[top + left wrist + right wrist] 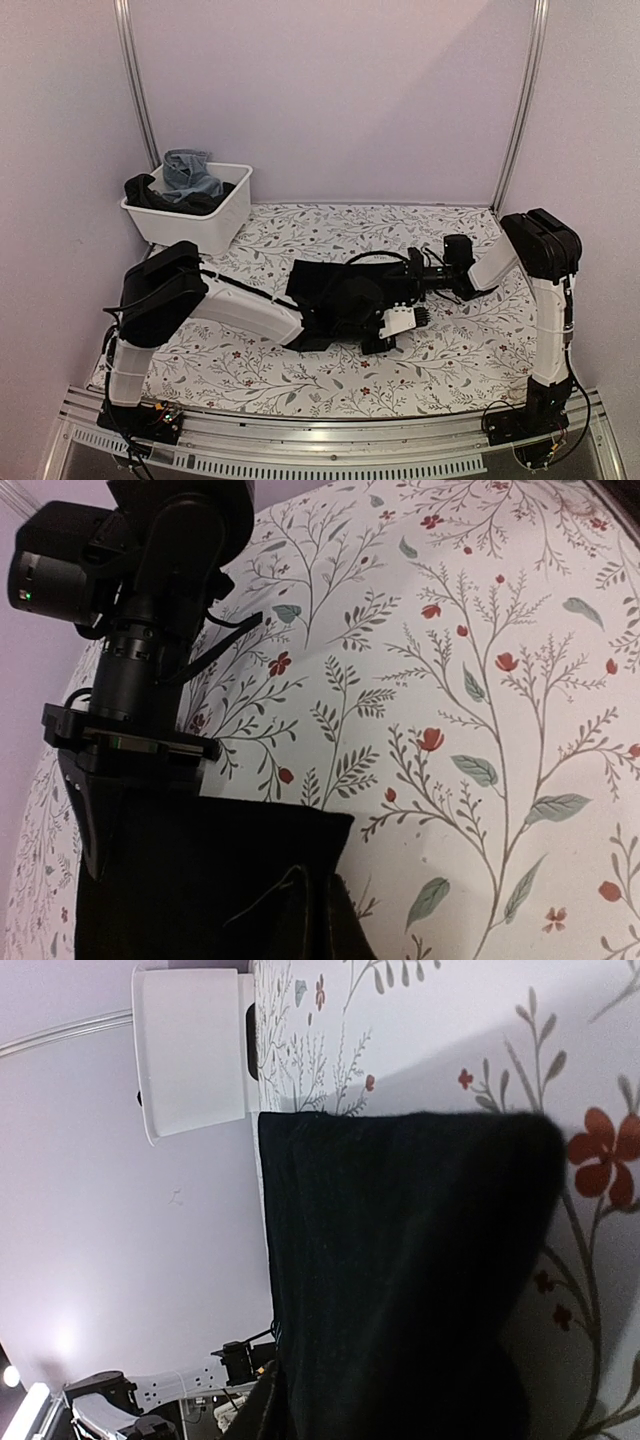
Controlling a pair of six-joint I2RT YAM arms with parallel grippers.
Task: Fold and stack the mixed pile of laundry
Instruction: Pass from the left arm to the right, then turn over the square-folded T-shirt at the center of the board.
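Stretching leftward from where the left gripper (404,321) and right gripper (413,279) meet, the black cloth (316,279) lies crosswise; whether either actually has hold, I can't tell.

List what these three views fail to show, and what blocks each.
Left hand opening: left wrist view, black cloth covers it.
Right hand opening: cloth covers it in right wrist view; black on black elsewhere.
Clothes low in the white bin: top view, wall hides them.

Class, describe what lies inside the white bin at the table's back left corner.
The white bin holds light blue denim on top, with dark clothes around it. Anything beneath them, and the bin's floor, is covered.
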